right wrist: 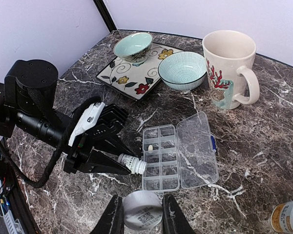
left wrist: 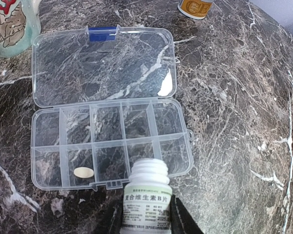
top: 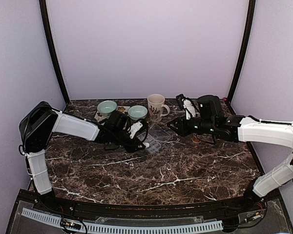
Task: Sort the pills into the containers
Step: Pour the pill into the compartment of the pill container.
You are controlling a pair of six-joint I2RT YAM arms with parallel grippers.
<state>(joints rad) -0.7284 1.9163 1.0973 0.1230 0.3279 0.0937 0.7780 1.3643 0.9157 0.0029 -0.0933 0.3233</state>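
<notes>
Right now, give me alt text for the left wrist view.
The left gripper holds a white bottle with its mouth at the near edge of an open clear organiser box. One oval pill lies in a near-row compartment.

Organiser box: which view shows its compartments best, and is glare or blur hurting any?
Left wrist view: organiser box sharp, evenly lit, pill and white bottle label crisp. Right wrist view: box clear but small; grey object by the lens soft. Top view: dim, clear box nearly lost against dark marble.
</notes>
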